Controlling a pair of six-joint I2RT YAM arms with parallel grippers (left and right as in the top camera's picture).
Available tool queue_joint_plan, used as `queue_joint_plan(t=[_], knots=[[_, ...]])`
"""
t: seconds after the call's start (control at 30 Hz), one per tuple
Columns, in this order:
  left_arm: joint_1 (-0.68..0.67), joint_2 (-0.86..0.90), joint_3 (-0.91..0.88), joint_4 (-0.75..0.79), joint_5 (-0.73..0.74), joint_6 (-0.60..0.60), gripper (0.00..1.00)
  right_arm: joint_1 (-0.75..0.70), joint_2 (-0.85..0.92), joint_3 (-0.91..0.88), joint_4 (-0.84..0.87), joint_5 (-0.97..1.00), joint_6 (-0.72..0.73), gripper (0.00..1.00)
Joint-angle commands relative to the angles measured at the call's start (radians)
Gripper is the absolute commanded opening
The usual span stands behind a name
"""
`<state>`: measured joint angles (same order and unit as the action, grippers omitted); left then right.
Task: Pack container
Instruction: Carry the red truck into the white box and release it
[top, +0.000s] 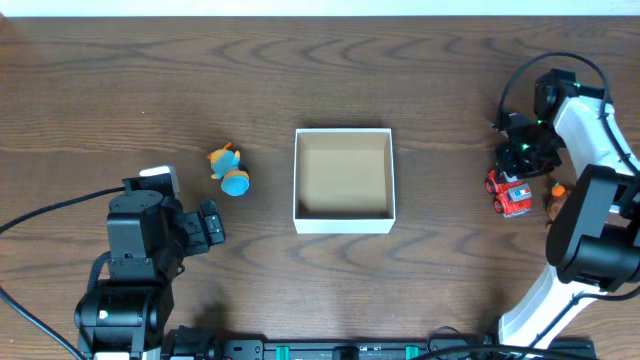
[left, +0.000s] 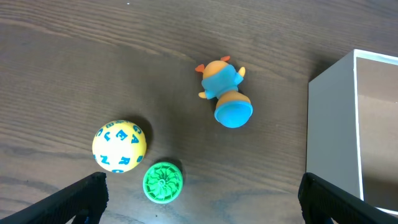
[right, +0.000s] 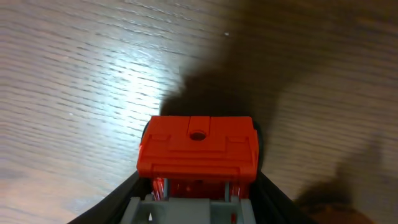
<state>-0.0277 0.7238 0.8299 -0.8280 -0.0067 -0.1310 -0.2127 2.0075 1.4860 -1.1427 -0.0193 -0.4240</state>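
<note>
Two fingers of right gripper narrow, flanking red plastic toy truck; hold unconfirmed. Close squarely, lift clear, carry to white-walled square cardboard container well aside.

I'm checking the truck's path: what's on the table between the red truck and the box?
Nothing. In the overhead view, only bare wooden table lies between the red toy truck and the container.
</note>
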Motion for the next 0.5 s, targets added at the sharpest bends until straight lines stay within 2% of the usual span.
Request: queue_joint_plan(t=[0.0,0.13,0.23,0.47], knots=[[0.005,0.0,0.021,0.002,-0.001,-0.005,0.98,0.045,-0.036,0.074,-0.029,-0.008,0.09,0.17],[0.005,0.0,0.021,0.002,-0.001,-0.005,0.98,0.106,-0.109,0.164,-0.098,-0.008,0.171,0.12],[0.005,0.0,0.021,0.002,-0.001,-0.005,0.98,0.165,-0.18,0.227,-0.138,-0.008,0.212,0.01],[0.005,0.0,0.021,0.002,-0.001,-0.005,0.98,0.378,-0.385,0.29,-0.08,-0.016,0.423,0.01]])
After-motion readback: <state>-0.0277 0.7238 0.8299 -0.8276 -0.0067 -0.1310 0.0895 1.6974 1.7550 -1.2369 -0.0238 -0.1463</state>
